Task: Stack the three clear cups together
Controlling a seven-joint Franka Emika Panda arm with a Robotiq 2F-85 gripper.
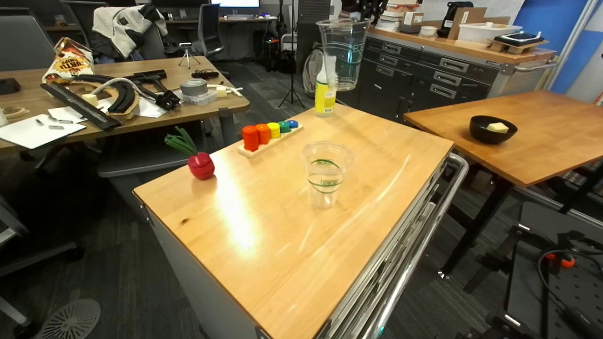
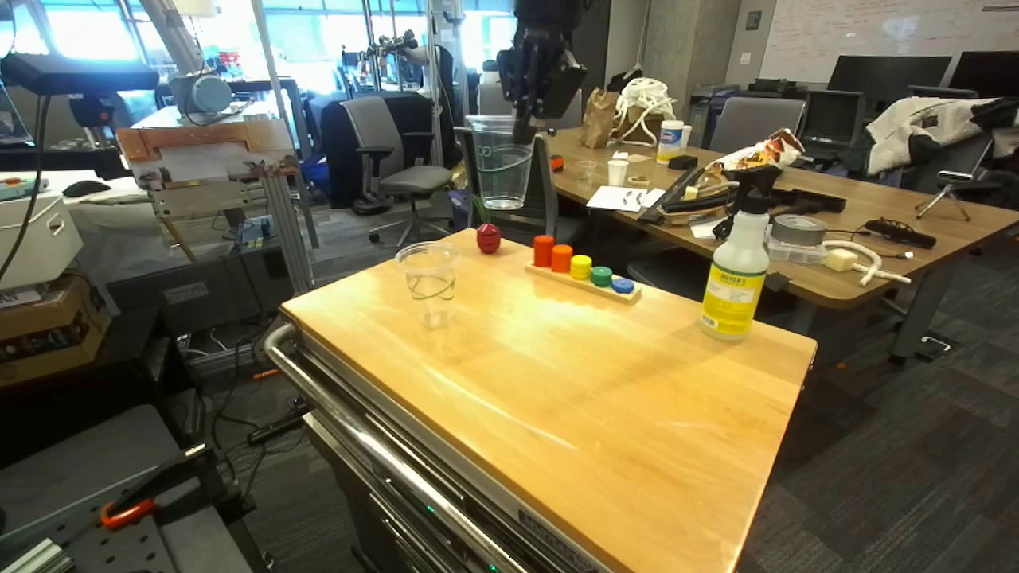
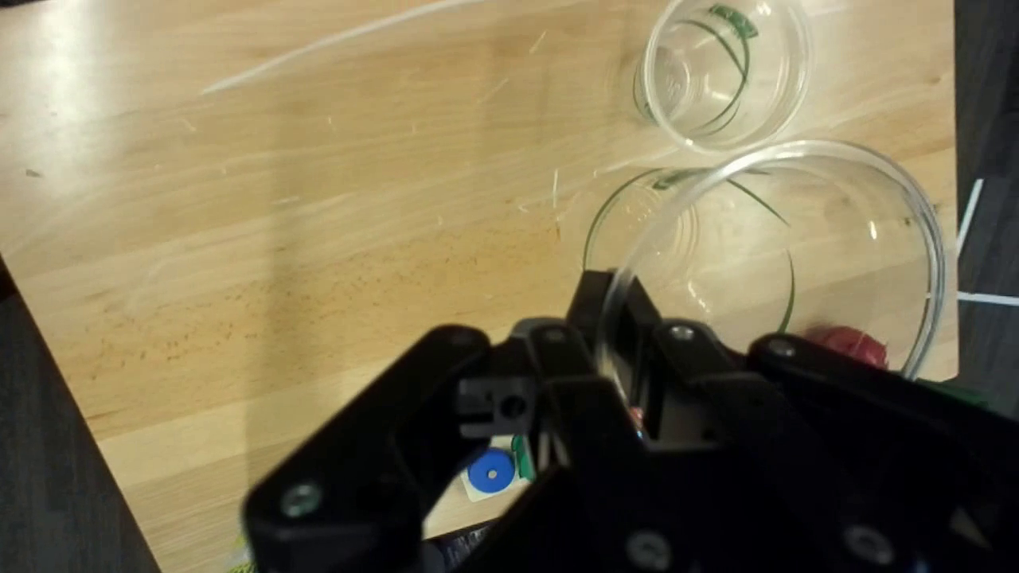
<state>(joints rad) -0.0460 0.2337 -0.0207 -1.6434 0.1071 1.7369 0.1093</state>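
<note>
Clear plastic cup (image 3: 796,263) pinched at its rim by the gripper (image 3: 614,306), we log the standing cups (image 3: 728,76), probably two nested though transparency muddles it, upright on the wooden tabletop (image 3: 382,270) at the gripper's one o'clock in wrist view.

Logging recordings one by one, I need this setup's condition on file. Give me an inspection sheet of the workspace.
Surface: wooden worktop, pale streaks, a dark spot.
Job's things: held cup in the air; standing cup upright on the worktop; whether either is a nested pair cannot be told.
Clutter: radish, ring toy and bottle on the worktop.
Hand: shut on the held cup's rim.
Cables: a black cable hanging at the edge of an exterior view.
Surroundings: bowl on a side table, cluttered desk, chair.
</note>
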